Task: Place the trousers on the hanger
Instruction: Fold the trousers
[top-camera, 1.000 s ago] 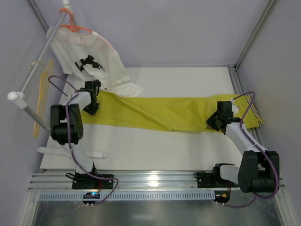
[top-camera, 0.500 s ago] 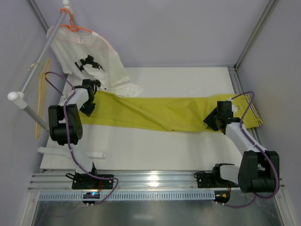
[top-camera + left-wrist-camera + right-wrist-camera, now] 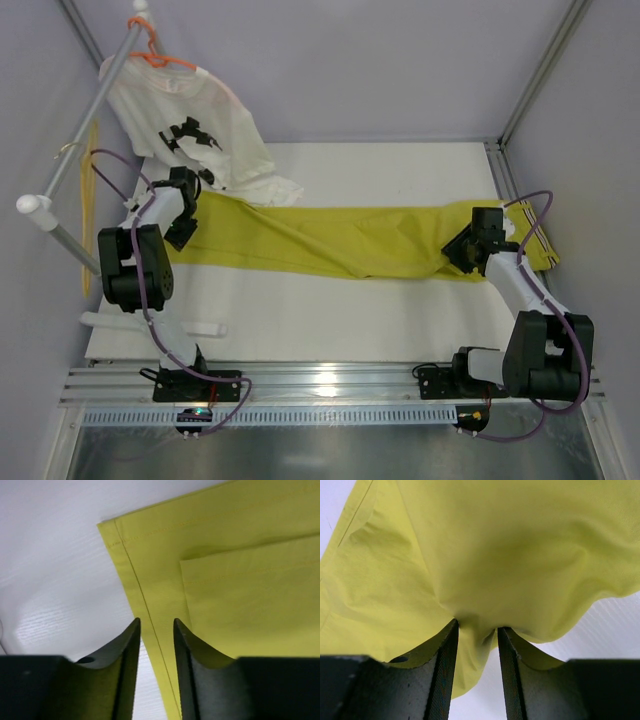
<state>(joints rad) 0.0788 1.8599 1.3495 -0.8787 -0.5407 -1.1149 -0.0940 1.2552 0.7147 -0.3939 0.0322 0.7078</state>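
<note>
The yellow-green trousers (image 3: 340, 240) lie flat across the white table, left to right. My left gripper (image 3: 183, 228) sits at their left end; in the left wrist view (image 3: 156, 625) its jaws stand narrowly apart over the hemmed edge (image 3: 131, 575), with bare table showing between them. My right gripper (image 3: 468, 252) is at the trousers' right part; in the right wrist view (image 3: 476, 626) a bunched fold of the trousers (image 3: 470, 660) lies between the part-open jaws, with creases running to the tips. The yellow hanger (image 3: 90, 210) hangs on the rail at the far left.
A metal rail (image 3: 80, 145) runs along the left side. It carries an orange hanger (image 3: 160, 55) with a white printed T-shirt (image 3: 190, 125) whose hem touches the trousers' far left edge. A frame post (image 3: 505, 170) borders the table on the right.
My left gripper has moved left and slightly back toward the trousers' left end. My right gripper has shifted right, and the yellow hanger has swung a little.
</note>
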